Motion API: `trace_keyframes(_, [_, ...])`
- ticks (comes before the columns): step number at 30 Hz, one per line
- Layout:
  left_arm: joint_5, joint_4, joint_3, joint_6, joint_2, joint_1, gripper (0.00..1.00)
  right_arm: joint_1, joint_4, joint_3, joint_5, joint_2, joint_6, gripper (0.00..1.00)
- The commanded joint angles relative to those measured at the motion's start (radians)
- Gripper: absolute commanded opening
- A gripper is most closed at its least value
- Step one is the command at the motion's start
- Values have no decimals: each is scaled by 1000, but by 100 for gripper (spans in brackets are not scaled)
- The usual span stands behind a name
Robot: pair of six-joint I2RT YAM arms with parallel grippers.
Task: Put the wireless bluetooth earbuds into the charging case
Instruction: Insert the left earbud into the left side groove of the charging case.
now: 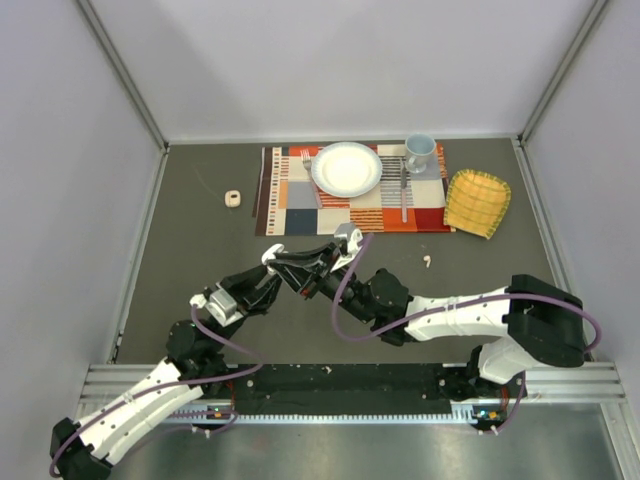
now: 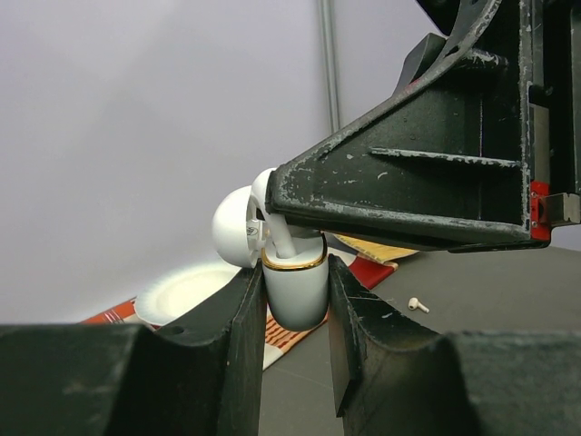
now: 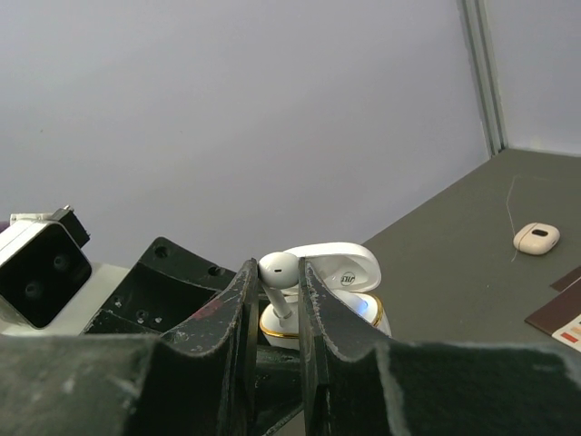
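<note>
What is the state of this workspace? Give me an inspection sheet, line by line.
Surface: dark grey table.
Job's things: white charging case, lid open, in the left gripper; white earbud in the right gripper, stem down at the case mouth; loose earbud on the table; beige pod, far left, likely a second case.
Clutter: placemat with plate, mug, fork, knife; yellow cloth beside it.
Grippers: both shut on their loads, meeting mid-table.
Cables: purple cable looping along each arm.
Surroundings: pale walls; nothing else seen.

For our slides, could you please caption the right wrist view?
Right gripper pinches a white earbud, stem down, over the open gold-rimmed charging case.
</note>
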Motion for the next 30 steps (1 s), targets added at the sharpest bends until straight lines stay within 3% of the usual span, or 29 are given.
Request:
trace_keyframes(1, [4,179,-57,-18,-33,-4,0,20,-110,9,42,-5,-54,0])
trace_keyframes(17, [-9,179,-61,-15,-43,-4,0,34,-234,38,95,-26,-136,0])
trace_keyframes(28, [-13,162,-57,-1,-53,-4,0,34,-265,38,121,-57,-171,5])
trace_keyframes(30, [-12,162,-55,1,-45,-4,0,34,-274,42,118,-55,-171,10])
